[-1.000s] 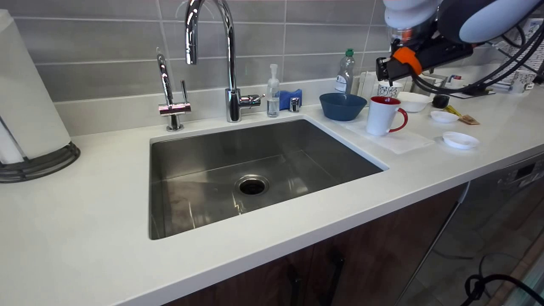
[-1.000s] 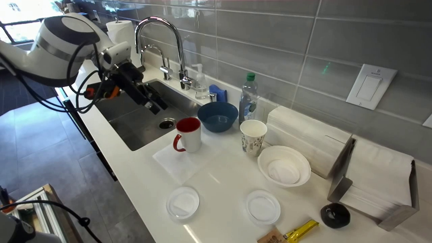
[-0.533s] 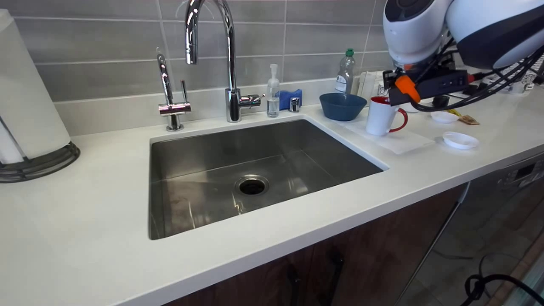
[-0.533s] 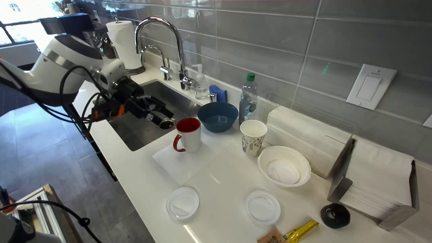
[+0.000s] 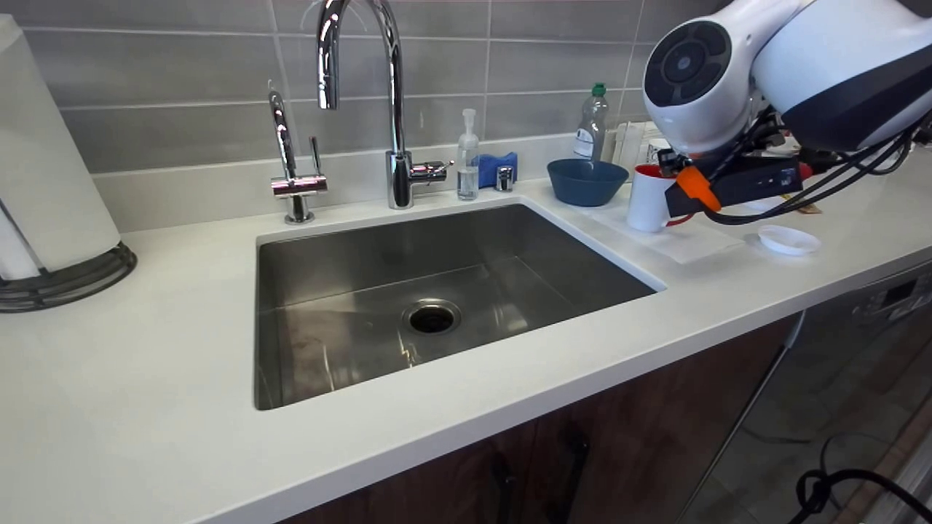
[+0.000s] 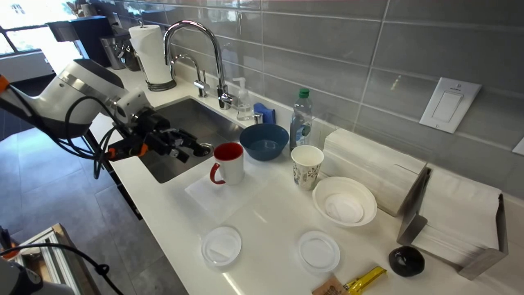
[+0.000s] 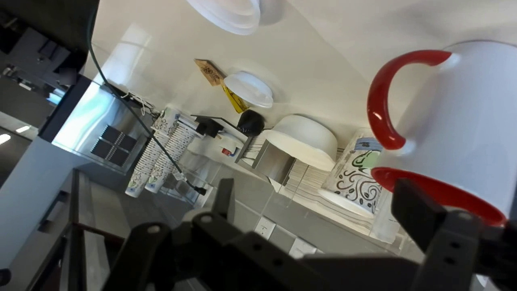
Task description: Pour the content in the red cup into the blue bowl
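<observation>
Several containers show in an exterior view: the red cup upright on a white sheet, contents unclear; blue bowl near its two o'clock; paper cup at three; white bowl toward four. The gripper, fingers spread wide, hangs at the red cup's ten o'clock; a green-capped bottle stands beside the blue bowl. The red cup is white outside, red-lined, its red handle toward eight.

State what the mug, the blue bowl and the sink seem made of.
Mug: probably glazed ceramic; the red handle shows a glossy highlight in the wrist view.
Blue bowl: smooth with a soft sheen, perhaps plastic; ceramic also possible.
Sink: likely stainless steel, satin finish, from its gray metallic color and streaked reflections.
</observation>
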Robot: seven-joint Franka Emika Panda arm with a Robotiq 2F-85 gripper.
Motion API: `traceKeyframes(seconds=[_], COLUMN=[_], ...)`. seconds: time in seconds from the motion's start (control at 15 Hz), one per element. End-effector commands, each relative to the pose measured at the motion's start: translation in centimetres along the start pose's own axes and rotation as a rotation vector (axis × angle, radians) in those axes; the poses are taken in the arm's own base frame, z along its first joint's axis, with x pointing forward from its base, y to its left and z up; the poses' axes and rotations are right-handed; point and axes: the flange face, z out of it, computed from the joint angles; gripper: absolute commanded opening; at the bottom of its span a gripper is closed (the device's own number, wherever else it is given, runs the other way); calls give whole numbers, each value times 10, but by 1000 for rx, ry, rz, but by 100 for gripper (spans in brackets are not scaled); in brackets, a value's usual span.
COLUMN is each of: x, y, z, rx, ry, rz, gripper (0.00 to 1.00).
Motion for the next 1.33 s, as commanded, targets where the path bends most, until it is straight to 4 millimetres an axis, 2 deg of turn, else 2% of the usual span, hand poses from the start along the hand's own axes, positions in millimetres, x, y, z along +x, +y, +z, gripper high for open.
traceKeyframes(seconds=[0.0, 0.33, 0.8, 1.27], x=[-1, -2, -17, -23], y=[0, -1, 0, 3], z=[2, 5, 4, 15], rx=[-1, 2, -30, -30], ry=[11, 11, 20, 25], rz=[-4, -6, -59, -58], gripper=[100, 100, 100, 100])
